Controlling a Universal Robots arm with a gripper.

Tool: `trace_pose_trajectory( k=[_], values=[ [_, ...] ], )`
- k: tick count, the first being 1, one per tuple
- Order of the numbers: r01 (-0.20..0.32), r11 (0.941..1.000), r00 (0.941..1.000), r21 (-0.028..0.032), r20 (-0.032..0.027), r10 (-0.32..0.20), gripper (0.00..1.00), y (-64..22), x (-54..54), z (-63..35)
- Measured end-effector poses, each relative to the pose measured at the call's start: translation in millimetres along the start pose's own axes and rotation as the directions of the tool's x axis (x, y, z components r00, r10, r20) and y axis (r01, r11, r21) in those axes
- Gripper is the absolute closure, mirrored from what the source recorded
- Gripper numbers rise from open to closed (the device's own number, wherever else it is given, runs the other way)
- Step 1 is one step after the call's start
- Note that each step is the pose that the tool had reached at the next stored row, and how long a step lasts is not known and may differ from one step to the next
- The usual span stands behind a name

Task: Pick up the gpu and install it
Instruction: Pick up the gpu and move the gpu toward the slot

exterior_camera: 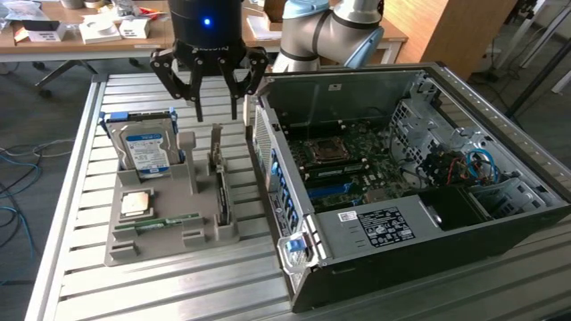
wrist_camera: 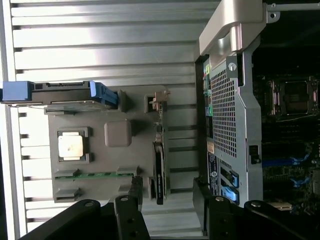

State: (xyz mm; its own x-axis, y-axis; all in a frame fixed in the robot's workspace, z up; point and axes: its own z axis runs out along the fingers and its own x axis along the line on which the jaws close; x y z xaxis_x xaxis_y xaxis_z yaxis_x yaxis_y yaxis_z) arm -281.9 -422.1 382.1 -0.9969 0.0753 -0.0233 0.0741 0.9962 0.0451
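Note:
The gpu [exterior_camera: 218, 175] is a thin dark card standing on edge in a slot of the grey holder [exterior_camera: 200, 234], its pale bracket at the far end. My gripper [exterior_camera: 216, 114] hangs open above that far end, nothing between its fingers. From the wrist view I look down on the gpu [wrist_camera: 159, 167] edge-on, with the gripper [wrist_camera: 167, 192] straddling the air over it, one finger on each side. The open computer case [exterior_camera: 299, 200] lies on the exterior view's right, its motherboard [exterior_camera: 348, 160] exposed.
The holder also carries a silver hard drive [exterior_camera: 143, 148], a processor chip [exterior_camera: 136, 202] and a green memory stick [exterior_camera: 170, 221]. The case's perforated rear wall [wrist_camera: 225, 115] stands close beside the gpu. Everything rests on a slatted metal table [exterior_camera: 178, 287].

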Motion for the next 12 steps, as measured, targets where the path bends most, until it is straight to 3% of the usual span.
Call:
trace_pose_trajectory(
  k=[12],
  values=[
    [0.000,1.0000,1.0000,0.0001,0.0000,0.000,0.47,-0.9,0.4,19.0]
  ],
)
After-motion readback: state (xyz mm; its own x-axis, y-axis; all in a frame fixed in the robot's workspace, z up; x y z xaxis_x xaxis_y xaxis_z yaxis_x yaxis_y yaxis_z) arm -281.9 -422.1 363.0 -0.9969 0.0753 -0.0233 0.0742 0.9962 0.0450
